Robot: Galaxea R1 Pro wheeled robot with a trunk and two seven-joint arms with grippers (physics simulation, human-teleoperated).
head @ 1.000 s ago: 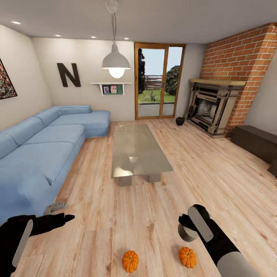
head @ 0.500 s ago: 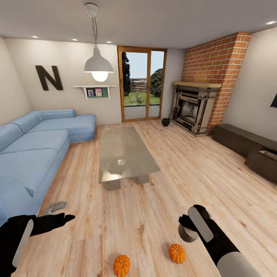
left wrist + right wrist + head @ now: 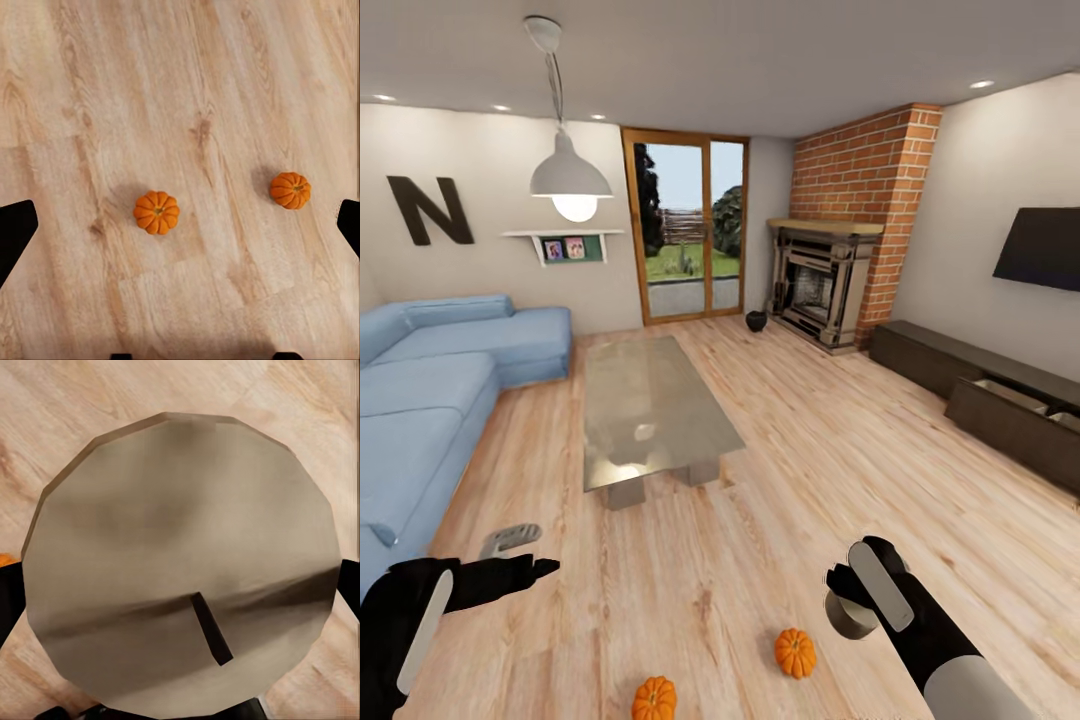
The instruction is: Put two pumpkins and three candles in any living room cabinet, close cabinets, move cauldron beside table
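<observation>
Two orange pumpkins lie on the wooden floor just ahead of me, one (image 3: 795, 652) below my right gripper and one (image 3: 654, 698) further left; the left wrist view looks down on both (image 3: 157, 212) (image 3: 290, 190). My right gripper (image 3: 842, 592) is shut on a grey-beige candle (image 3: 848, 612), whose round top and dark wick (image 3: 210, 626) fill the right wrist view. My left gripper (image 3: 532, 570) hovers open and holds nothing. The black cauldron (image 3: 756, 321) stands by the fireplace. The glossy table (image 3: 650, 410) is mid-room. The dark cabinet (image 3: 920, 360) runs along the right wall, one drawer (image 3: 1015, 395) pulled out.
A blue sofa (image 3: 430, 390) lines the left side. The small grey thing near its corner is part of my left gripper. The brick fireplace (image 3: 820, 285) and a glass door (image 3: 685, 230) are at the back, a wall screen (image 3: 1050, 245) hangs above the cabinet.
The whole view has swung to the right, bringing more of the cabinet and its pulled-out drawer into sight. Both arms keep their pose; the candle stays in the right gripper.
</observation>
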